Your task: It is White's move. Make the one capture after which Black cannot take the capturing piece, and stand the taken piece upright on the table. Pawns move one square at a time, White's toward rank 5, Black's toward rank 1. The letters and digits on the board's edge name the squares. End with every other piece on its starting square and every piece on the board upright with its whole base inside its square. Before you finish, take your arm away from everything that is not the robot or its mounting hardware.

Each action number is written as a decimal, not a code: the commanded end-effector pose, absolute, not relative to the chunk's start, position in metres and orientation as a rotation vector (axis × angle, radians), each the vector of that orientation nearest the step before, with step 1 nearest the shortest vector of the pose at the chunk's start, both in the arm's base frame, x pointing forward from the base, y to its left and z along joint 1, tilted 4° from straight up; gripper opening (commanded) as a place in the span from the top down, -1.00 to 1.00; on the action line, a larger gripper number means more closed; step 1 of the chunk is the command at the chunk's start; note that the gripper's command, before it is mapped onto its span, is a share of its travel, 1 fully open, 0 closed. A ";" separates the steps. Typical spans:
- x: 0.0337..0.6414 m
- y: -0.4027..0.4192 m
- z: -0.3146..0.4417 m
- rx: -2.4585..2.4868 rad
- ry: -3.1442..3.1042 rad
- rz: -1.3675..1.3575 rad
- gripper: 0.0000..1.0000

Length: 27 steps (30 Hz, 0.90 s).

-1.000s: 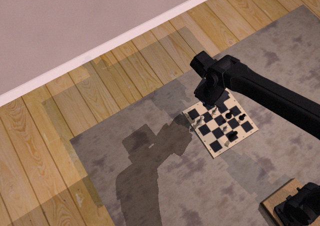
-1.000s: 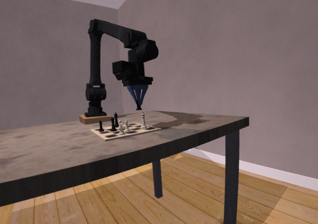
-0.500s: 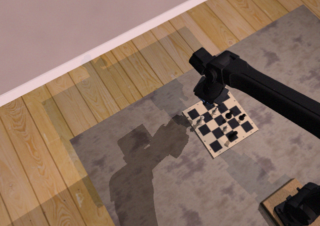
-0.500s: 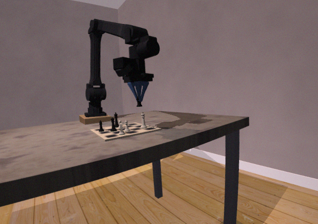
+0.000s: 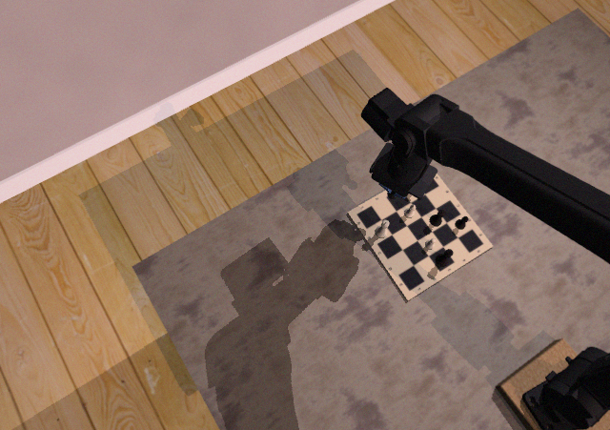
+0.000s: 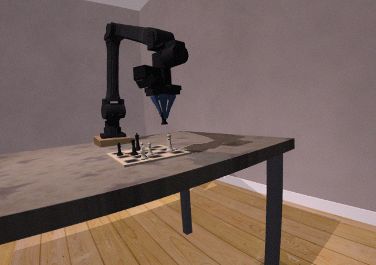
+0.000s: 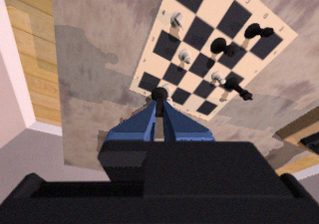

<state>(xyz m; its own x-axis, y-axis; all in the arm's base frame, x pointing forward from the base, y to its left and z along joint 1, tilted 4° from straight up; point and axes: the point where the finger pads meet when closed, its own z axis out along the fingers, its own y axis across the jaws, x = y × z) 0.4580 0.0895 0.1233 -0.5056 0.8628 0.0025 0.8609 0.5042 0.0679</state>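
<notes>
In the top view the arm (image 5: 517, 169) covers the chessboard's (image 5: 480, 255) upper corner; the arm's base (image 5: 571, 396) is cut off at lower right; edge letters are too small to read.

Matt black casing on the arm (image 6: 111, 61), no shine anywhere, and the gripper (image 6: 164, 120) shows smooth blue fingers pinching a dull black pawn (image 7: 159, 95). Below, the board (image 5: 480, 246) looks like pale smooth wood with flat dark squares. The table (image 6: 212, 161) wears a mottled, stained grey top, rough-looking; the floor (image 5: 98, 248) is grained, varnished planks and the base (image 6: 97, 141) bare wood
</notes>
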 end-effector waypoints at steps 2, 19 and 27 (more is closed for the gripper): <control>0.482 0.090 0.157 1.506 2.648 0.160 1.00; 0.483 0.090 0.152 1.504 2.659 0.149 1.00; 0.541 0.086 0.142 1.023 2.876 0.120 1.00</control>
